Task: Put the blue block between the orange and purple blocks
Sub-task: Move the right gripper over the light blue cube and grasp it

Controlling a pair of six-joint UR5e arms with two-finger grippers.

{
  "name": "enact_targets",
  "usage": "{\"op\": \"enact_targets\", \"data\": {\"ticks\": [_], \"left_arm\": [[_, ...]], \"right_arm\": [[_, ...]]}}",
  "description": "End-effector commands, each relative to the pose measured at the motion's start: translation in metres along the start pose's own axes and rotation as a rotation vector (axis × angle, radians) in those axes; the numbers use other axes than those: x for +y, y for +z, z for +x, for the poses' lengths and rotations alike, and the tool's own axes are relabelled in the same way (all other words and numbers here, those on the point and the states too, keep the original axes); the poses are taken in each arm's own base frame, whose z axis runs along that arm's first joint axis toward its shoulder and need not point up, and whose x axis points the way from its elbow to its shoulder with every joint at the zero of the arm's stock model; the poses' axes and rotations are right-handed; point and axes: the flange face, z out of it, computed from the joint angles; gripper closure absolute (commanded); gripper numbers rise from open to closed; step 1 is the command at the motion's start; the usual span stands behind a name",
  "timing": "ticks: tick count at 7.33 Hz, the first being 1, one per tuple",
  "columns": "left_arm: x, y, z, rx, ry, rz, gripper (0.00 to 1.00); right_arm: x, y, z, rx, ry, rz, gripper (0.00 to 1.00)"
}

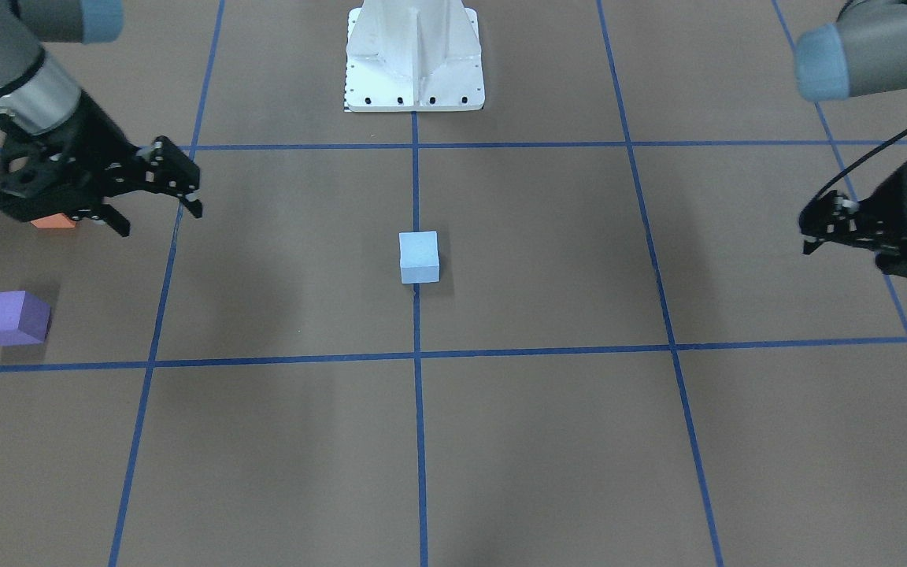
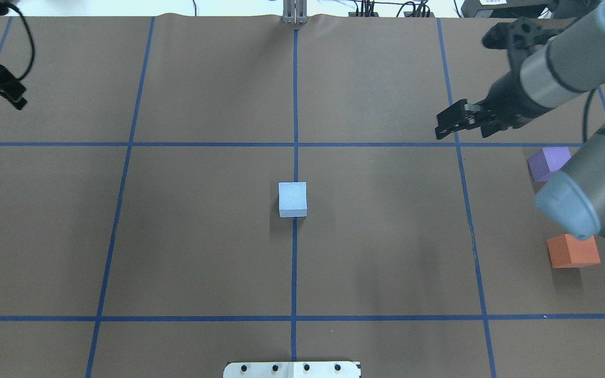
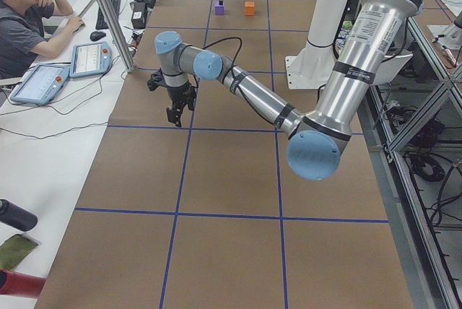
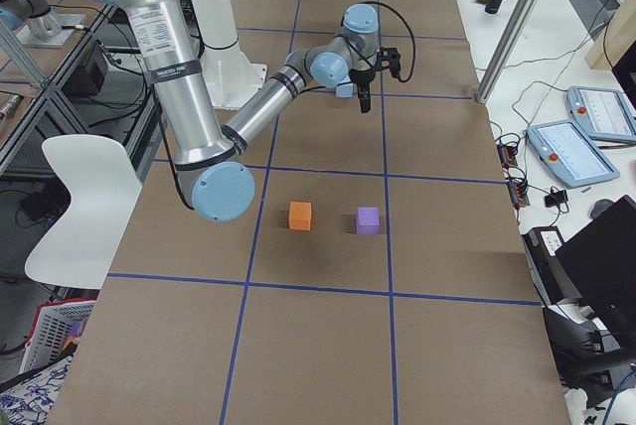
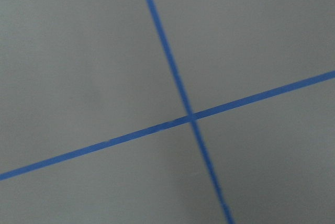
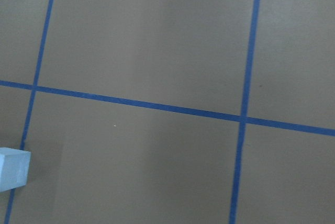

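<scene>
The light blue block (image 2: 292, 199) sits at the table's middle on a blue tape line, and also shows in the front view (image 1: 419, 257). The purple block (image 2: 549, 163) and the orange block (image 2: 573, 251) stand apart at the right side, with a gap between them. My right gripper (image 2: 445, 126) is open and empty, hovering left of the purple block and far from the blue block. In the front view the right gripper (image 1: 161, 219) partly hides the orange block (image 1: 53, 222). My left gripper (image 2: 13, 94) looks open and empty at the far left.
Brown table paper with a blue tape grid (image 2: 295, 144). The robot's white base plate (image 1: 414, 63) stands at the near middle edge. My right arm's elbow (image 2: 570, 210) hangs over the space between the purple and orange blocks. An operator's desk with tablets (image 3: 43, 81) lies beyond the table.
</scene>
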Motion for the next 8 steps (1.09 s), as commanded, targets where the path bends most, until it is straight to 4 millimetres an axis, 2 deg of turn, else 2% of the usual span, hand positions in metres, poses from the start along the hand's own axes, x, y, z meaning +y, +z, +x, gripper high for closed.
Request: {"op": "enact_targets", "data": {"ticks": [1,2,3,4,6,8], "left_arm": [[0.095,-0.011,-0.135,-0.021,0.038,-0.005,0.01],[0.131,-0.013,-0.168,-0.023,0.039,-0.005,0.01],[0.158,0.004,-0.176,-0.008,0.014,-0.028,0.0],[0.164,0.009,-0.178,0.004,0.009,-0.029,0.0],[0.164,0.007,-0.175,0.006,0.008,-0.026,0.0],[0.164,0.006,-0.174,0.005,0.005,-0.023,0.0]], "right_arm": [[0.019,0.049,-0.118,0.094,-0.011,0.01,0.0],[0.004,0.079,-0.171,0.11,0.013,-0.001,0.0],[0.011,0.116,-0.201,0.158,-0.007,-0.002,0.0],[0.024,0.142,-0.209,0.176,-0.031,0.005,0.0],[0.027,0.183,-0.221,0.157,-0.023,0.003,0.0],[0.031,0.194,-0.251,0.163,-0.008,0.005,0.0]]}}
